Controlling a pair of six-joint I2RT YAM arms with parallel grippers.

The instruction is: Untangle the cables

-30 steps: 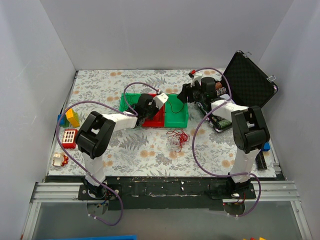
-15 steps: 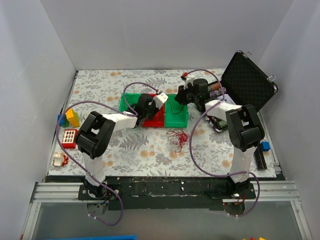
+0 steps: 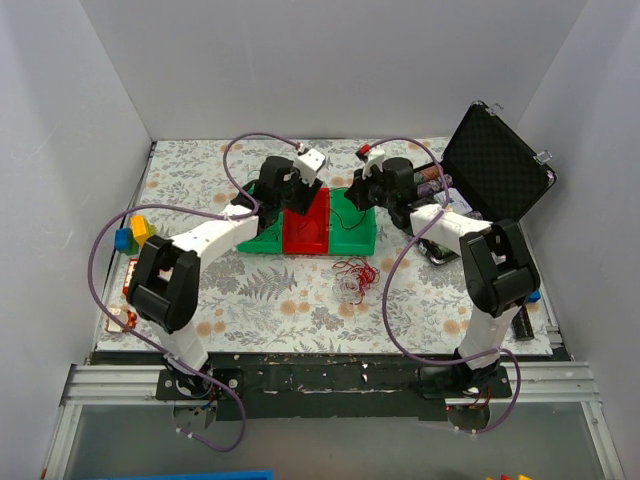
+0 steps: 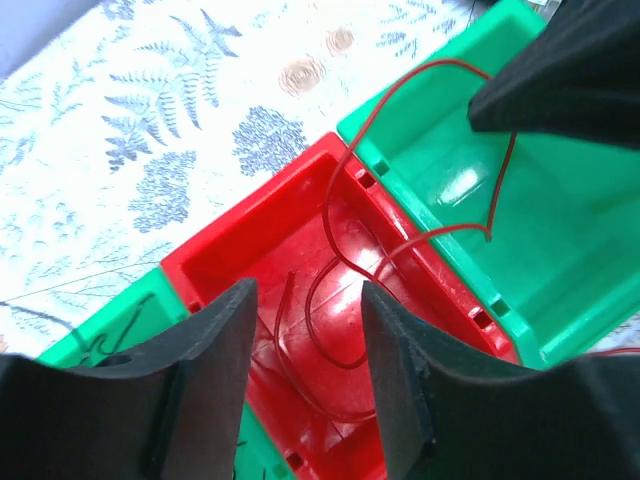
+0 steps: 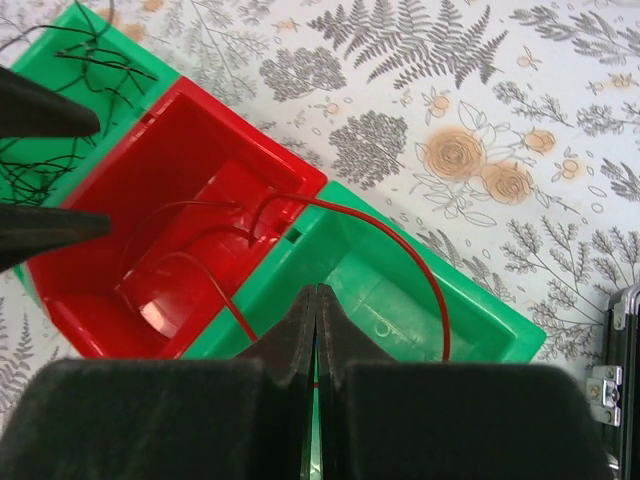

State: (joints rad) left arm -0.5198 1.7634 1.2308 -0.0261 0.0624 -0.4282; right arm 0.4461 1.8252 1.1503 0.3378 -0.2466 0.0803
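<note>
The thin red wire, pinched in the clenched right gripper while the left gripper is spread open, may be snagged on the wall of the red plastic bin.

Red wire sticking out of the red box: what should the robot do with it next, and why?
Probably the right gripper should carry the red wire over the red box and let go. Its jaws are shut on the wire, which loops across the green box while its other end lies in the red box.
</note>
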